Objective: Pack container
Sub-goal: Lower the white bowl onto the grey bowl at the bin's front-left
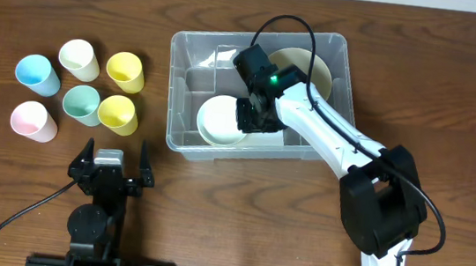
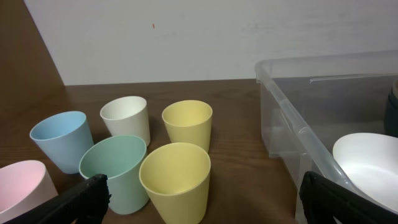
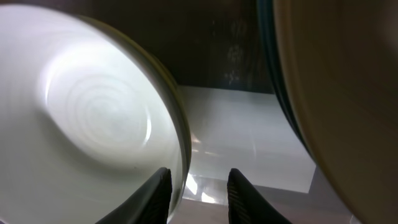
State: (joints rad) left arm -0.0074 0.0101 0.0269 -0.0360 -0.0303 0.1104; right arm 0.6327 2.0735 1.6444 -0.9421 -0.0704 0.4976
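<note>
Overhead: the clear container (image 1: 172, 82) sits at the middle of the desk (image 1: 456, 85), toward its far edge. Inside it are 2 bowls: a white bowl (image 1: 217, 122) at the near left and a cream bowl (image 1: 316, 66) at the far right. The right hand (image 1: 256, 117) reaches down into the container, just beside the white bowl. 6 pastel cups (image 1: 82, 104) stand in a cluster to the container's left. The left hand (image 1: 115, 151) is near the desk's front edge, below the cups, spread wide and holding nothing.

Left wrist: the cups stand upright, mouths up. The container's corner and the white bowl show at the right.

Right wrist: the right hand's fingers (image 3: 155, 196) stand a narrow gap apart. The white bowl's rim is in that gap, close to 1 finger. A bright strip of container floor shows before the other finger, so the rim is not clamped. The cream bowl fills the right side.
</note>
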